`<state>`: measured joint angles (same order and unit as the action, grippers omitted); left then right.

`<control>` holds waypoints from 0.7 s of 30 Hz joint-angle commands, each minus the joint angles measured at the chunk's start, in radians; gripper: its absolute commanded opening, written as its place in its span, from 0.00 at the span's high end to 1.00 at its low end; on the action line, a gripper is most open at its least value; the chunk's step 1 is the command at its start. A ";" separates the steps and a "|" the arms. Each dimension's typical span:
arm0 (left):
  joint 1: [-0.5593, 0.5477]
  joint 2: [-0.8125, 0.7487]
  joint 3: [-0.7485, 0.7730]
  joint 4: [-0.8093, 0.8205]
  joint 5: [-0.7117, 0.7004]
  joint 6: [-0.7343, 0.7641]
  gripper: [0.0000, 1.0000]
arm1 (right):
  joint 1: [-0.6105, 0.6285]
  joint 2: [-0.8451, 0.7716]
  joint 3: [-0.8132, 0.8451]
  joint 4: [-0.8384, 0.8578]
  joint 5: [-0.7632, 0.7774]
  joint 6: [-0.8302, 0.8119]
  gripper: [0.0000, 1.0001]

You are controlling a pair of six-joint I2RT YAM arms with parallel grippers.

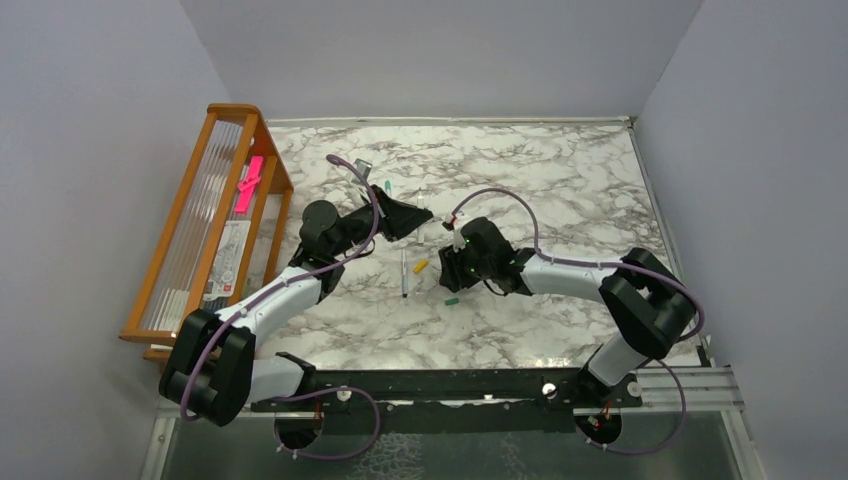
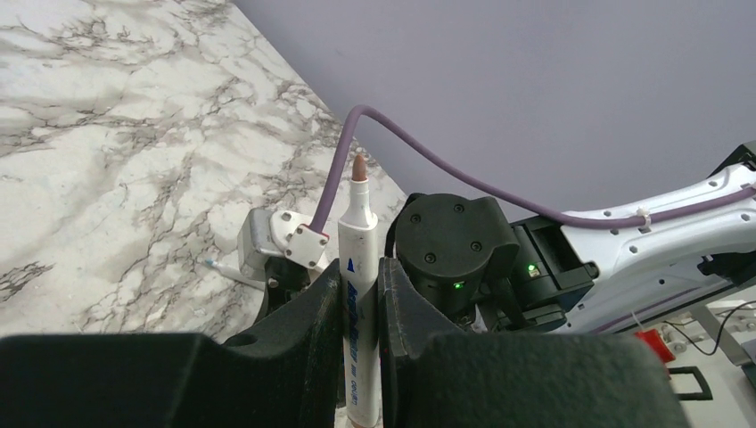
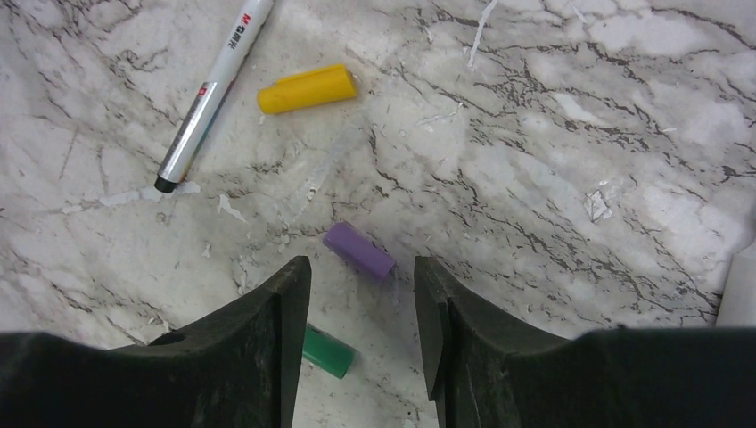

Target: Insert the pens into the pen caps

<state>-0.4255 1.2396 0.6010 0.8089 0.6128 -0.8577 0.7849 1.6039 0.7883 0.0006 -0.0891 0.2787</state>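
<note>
My left gripper [image 2: 361,299] is shut on a white pen [image 2: 358,241] that is held at a slant between the jaws, its brown tip uncovered; in the top view this gripper [image 1: 415,218] is raised near the table's middle. My right gripper [image 3: 361,303] is open and low over the table, with a pale purple cap [image 3: 358,252] lying just ahead between its fingertips. A green cap [image 3: 327,351] lies by its left finger. An orange-yellow cap [image 3: 307,89] and a white-grey pen with a dark end [image 3: 214,94] lie further ahead. The top view shows the same pen [image 1: 404,272], orange cap [image 1: 421,266] and green cap [image 1: 451,299].
A wooden rack [image 1: 200,220] with a bright pink strip [image 1: 248,185] stands along the left edge. A teal-ended pen [image 1: 387,186] lies behind the left gripper. The two wrists are close together; the right arm's wrist [image 2: 455,241] is right behind the held pen.
</note>
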 commanded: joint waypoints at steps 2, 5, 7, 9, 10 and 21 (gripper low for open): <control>0.004 -0.025 0.012 -0.015 0.001 0.029 1.00 | 0.019 0.034 0.007 0.050 0.013 -0.019 0.50; 0.004 -0.020 0.014 -0.019 0.001 0.029 1.00 | 0.021 0.040 -0.004 0.073 -0.003 -0.016 0.48; 0.005 -0.014 0.014 -0.019 0.001 0.028 1.00 | 0.025 0.037 -0.010 0.084 -0.010 -0.013 0.48; 0.004 -0.011 0.016 -0.020 0.002 0.027 1.00 | 0.030 0.037 -0.015 0.093 -0.022 -0.006 0.49; 0.005 -0.011 0.014 -0.020 0.003 0.026 1.00 | 0.032 0.039 -0.018 0.097 -0.027 -0.005 0.49; 0.005 -0.014 0.006 -0.022 0.006 0.016 1.00 | 0.074 0.035 -0.038 0.096 -0.017 0.025 0.49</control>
<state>-0.4255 1.2396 0.6010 0.7799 0.6128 -0.8459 0.8391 1.6360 0.7650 0.0723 -0.0978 0.2836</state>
